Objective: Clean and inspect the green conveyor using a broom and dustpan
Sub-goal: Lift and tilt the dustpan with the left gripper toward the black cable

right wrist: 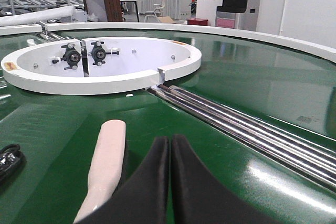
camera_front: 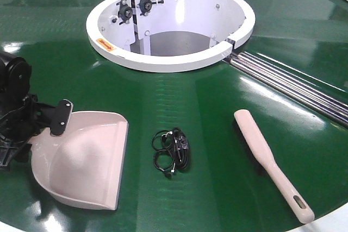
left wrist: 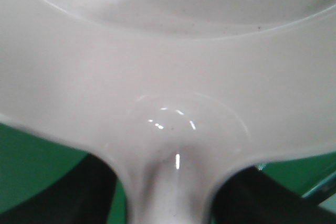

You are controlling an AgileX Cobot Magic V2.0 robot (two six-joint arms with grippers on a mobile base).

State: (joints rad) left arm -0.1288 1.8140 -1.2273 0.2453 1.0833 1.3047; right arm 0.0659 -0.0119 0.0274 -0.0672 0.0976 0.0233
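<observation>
Dustpan (camera_front: 81, 161) first: it lies flat on the conveyor (camera_front: 217, 112), on the near-left side of the ring (camera_front: 163, 61), well apart from it, with its wide lip turned right. Your left gripper (camera_front: 60, 117) is at the dustpan's rear wall, farther left of the ring than the pan itself. In the left wrist view the dustpan's neck runs down between the two dark fingers (left wrist: 68, 198), one on each side. A sliver of green shows beside the left one, so you cannot tell whether they are pressing on the handle or only straddling it. A tangled black cable (camera_front: 173, 149) lies straight in front of the ring, just beside the dustpan's lip and not touching it. The broom (camera_front: 269, 158) lies on the near-right side of the ring, head toward the ring and slotted handle end toward you, on the near side of the silver rods (camera_front: 293, 85). Your right gripper (right wrist: 170, 142) is held level well above the conveyor, out of the front view, its tips pointing at the ring, pressed together with only a thin seam between them and nothing held.
</observation>
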